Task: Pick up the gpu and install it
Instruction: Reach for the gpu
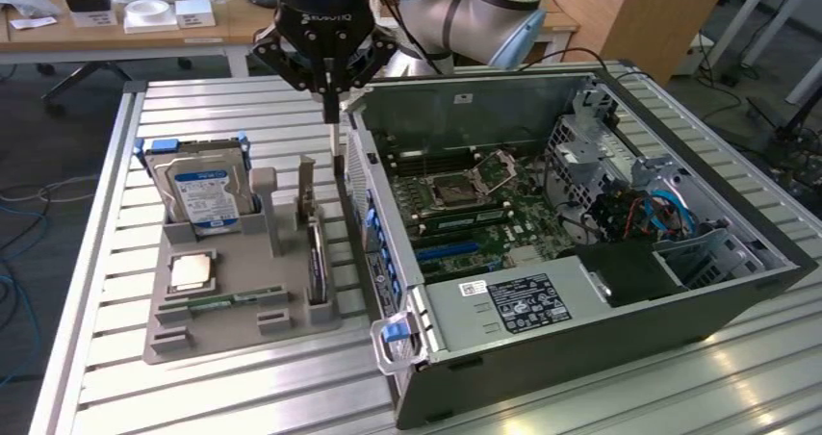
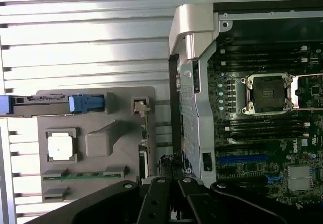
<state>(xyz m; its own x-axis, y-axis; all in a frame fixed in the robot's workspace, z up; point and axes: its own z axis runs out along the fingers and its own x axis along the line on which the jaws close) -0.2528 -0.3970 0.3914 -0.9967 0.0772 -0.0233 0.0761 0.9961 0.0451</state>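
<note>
While upright in its gray holder (image 1: pixel 225 331), gpu (image 1: pixel 318 262): thin, dark, edge-on card.

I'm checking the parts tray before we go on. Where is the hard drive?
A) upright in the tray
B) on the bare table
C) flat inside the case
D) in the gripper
A: the hard drive stands on edge in the tray, at the exterior view's left of the case.
</note>
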